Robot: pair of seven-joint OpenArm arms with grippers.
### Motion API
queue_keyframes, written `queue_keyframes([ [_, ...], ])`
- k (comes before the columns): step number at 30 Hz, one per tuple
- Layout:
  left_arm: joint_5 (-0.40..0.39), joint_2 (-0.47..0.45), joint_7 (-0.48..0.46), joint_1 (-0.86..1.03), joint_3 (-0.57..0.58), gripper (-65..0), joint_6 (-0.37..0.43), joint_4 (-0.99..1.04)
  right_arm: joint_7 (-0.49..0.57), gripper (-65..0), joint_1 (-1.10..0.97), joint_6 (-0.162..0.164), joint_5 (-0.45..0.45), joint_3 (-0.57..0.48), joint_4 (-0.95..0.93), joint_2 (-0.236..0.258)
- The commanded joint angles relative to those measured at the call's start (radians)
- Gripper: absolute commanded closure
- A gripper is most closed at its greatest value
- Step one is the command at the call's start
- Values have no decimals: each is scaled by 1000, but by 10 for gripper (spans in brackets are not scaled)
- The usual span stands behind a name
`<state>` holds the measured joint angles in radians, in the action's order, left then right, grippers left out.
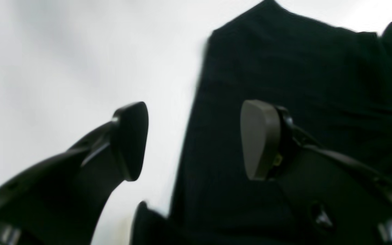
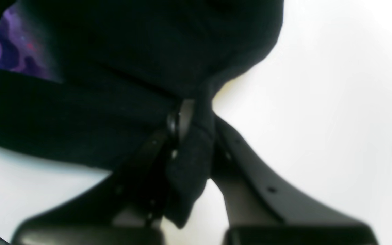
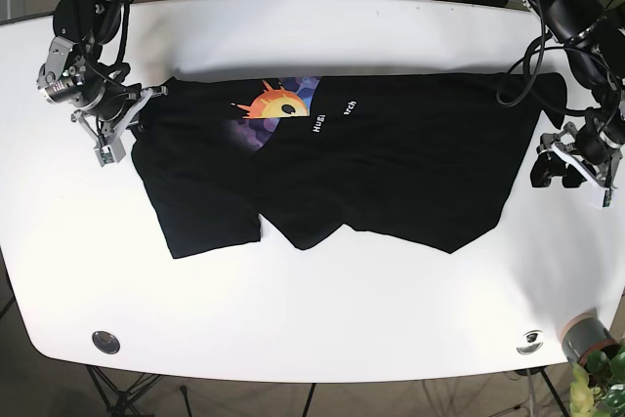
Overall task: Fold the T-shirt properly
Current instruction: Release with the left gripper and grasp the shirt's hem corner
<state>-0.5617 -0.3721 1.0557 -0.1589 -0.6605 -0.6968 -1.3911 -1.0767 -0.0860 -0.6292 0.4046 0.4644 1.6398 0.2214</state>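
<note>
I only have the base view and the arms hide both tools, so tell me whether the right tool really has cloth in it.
Observer: Yes. In the right wrist view the right tool is shut on a fold of the black T-shirt.
Operator: Now report the left tool.
Observer: The left tool is open, its fingers wide apart with nothing between them.
Operator: Say where it sits against the shirt.
Observer: It straddles the shirt's edge: one finger is over the black cloth, the other over the bare white table.
</note>
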Motion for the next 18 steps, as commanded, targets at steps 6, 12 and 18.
queue_keyframes([
  [6, 150, -18, -127, -129, 135, -399, 1, 121, 17, -21, 12, -4, 12, 4, 20, 2],
  [12, 234, -18, -203, -206, 226, -399, 1, 282, 17, -21, 12, -4, 12, 4, 20, 3],
  [18, 276, -20, -285, -253, 233, -400, 1, 454, 19, -21, 10, -4, 12, 6, 20, -1],
])
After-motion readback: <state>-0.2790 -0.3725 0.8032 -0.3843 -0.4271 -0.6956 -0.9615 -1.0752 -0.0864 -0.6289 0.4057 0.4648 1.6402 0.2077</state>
